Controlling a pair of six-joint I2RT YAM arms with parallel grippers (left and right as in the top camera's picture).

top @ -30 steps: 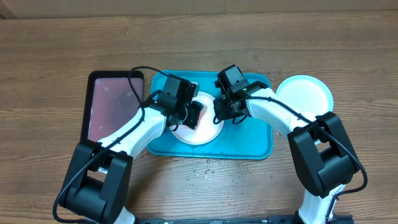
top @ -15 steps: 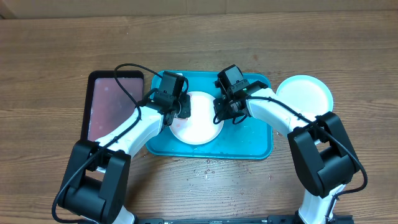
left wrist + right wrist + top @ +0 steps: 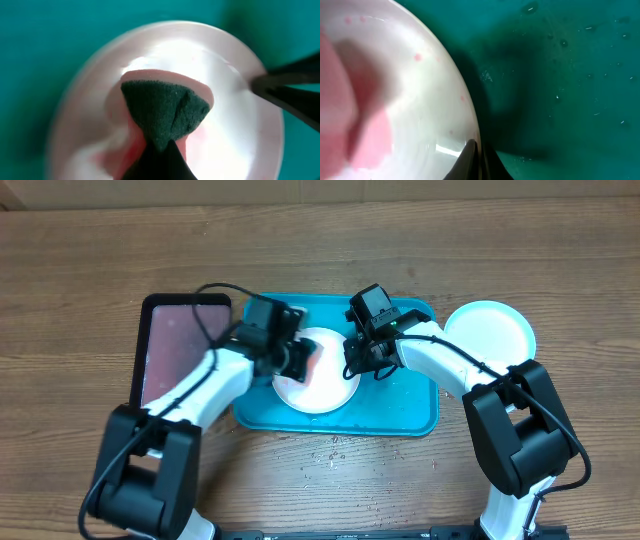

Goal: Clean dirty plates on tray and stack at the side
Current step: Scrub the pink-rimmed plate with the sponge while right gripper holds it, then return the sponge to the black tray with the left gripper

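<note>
A white plate lies on the turquoise tray. My left gripper is shut on a sponge and presses it onto the plate's left half. In the left wrist view the sponge shows a dark green scrub face on a pink base, held by my left gripper, with a red smear on the plate beside it. My right gripper is shut on the plate's right rim. In the right wrist view its closed tips pinch the rim of the plate over the wet tray.
A second pale plate rests on the wooden table to the right of the tray. A black-rimmed tray with a pinkish inside lies to the left. Water drops dot the table in front of the turquoise tray.
My left gripper with the sponge swept to the plate's upper left edge and has come back toward its middle. The right gripper and the plate have stayed in place.
</note>
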